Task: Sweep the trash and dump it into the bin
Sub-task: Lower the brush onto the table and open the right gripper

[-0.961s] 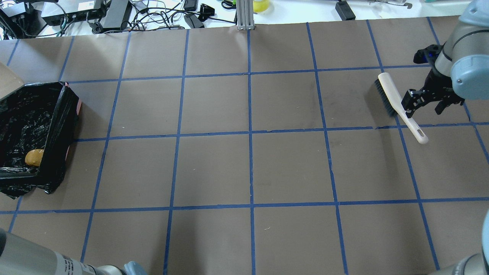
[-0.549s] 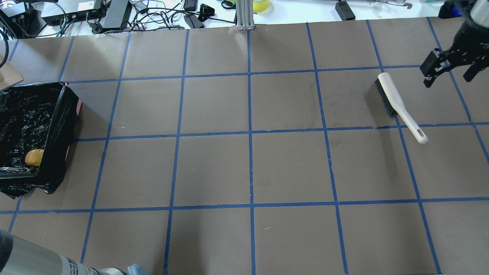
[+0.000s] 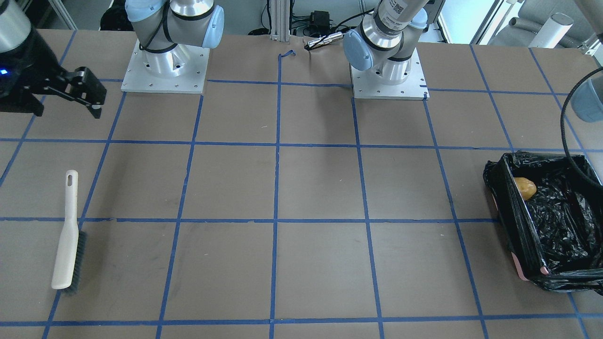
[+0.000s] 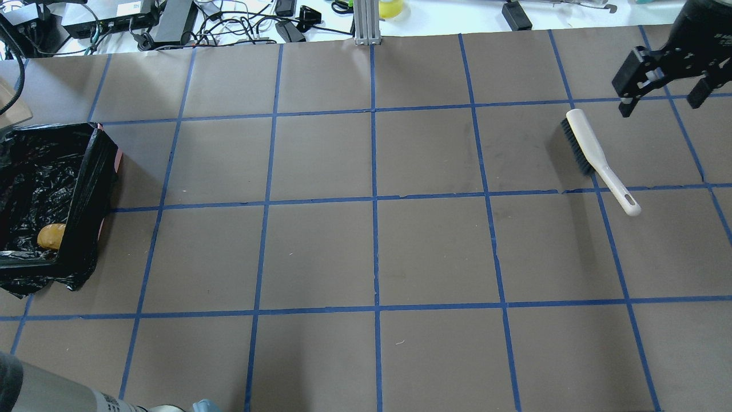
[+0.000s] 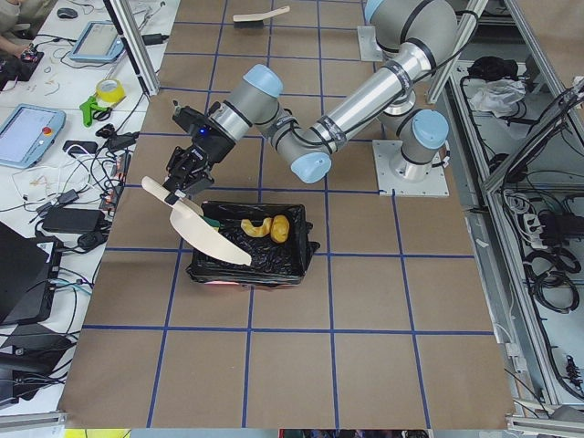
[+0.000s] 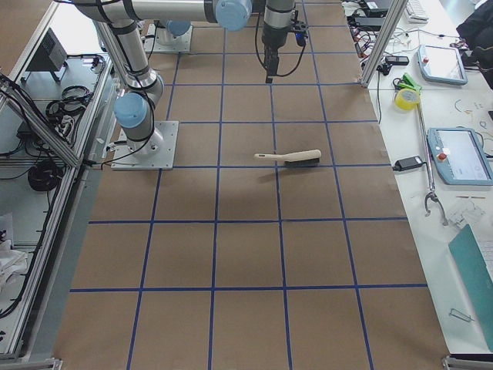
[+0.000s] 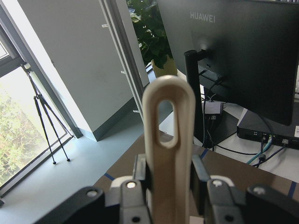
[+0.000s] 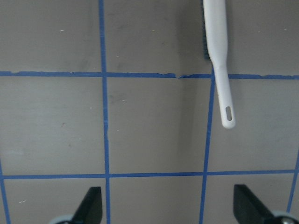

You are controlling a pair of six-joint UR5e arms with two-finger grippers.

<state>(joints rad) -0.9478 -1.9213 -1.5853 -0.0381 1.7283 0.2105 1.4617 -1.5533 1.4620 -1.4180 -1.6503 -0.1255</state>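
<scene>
The bin [image 4: 91, 189] is a black-bagged box at the table's left end; it also shows in the front view [image 3: 511, 221] and the left side view [image 5: 246, 274]. The yellow-orange lump [image 4: 51, 236] lies inside it [image 3: 524, 187], next to the pale foam crescent [image 5: 255, 226]. I can make out the sponge chunk in the bin. My left gripper [image 5: 182, 169] is shut on the handle [image 7: 167, 140] of the beige dustpan [image 5: 205, 233], held tilted over the bin's far side. My right gripper [image 4: 660, 103] is open and empty, raised beyond the brush [image 4: 589, 146].
The white brush with dark bristles lies flat on the brown gridded table at the right [image 3: 68, 245], [image 8: 216, 42], [image 6: 293, 158]. Cables and electronics [image 4: 171, 23] sit along the far edge. Both arm bases [image 3: 165, 61] stand at the near side.
My right gripper has risen from the brush handle and moved toward the table's far edge, staying open. The brush has not moved. The lump stays in the bin.
</scene>
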